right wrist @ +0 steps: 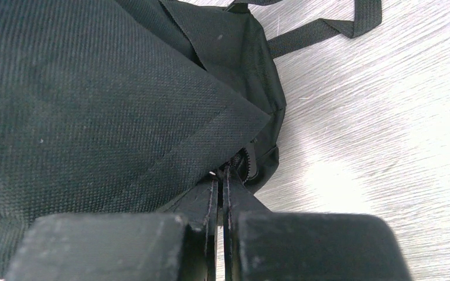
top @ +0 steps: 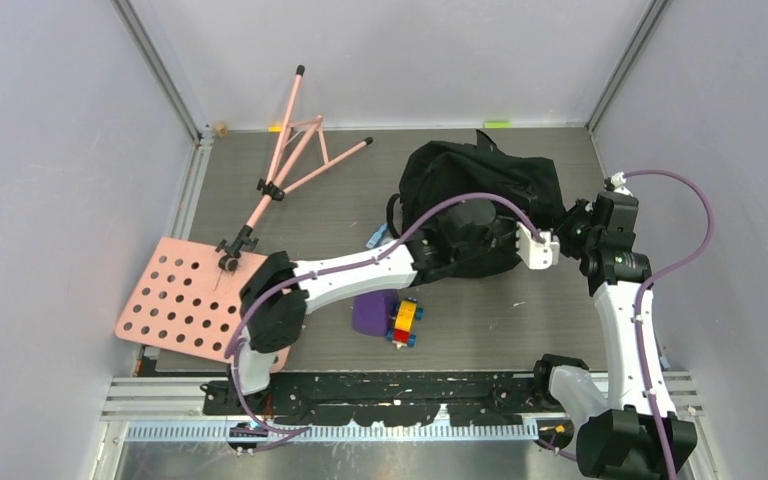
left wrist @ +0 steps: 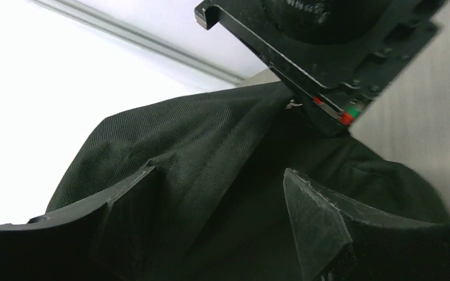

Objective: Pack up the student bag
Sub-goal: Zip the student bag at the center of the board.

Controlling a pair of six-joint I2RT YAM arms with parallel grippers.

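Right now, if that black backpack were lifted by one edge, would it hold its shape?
Probably not: the backpack lies slumped and creased, so it would likely sag. Its thin woven fabric may bunch rather than slide when pushed, and the loose strap could trail or snag.

One each — backpack (top: 480,185), pegboard (top: 175,305), tripod (top: 295,150), purple container (top: 370,312), toy (top: 405,322).

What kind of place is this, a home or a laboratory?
Probably a robot test cell in a laboratory. Plain wall panels in a metal frame enclose the table, two robot arms are bolted to a rail at its near edge, and a student bag lies there as a prop.
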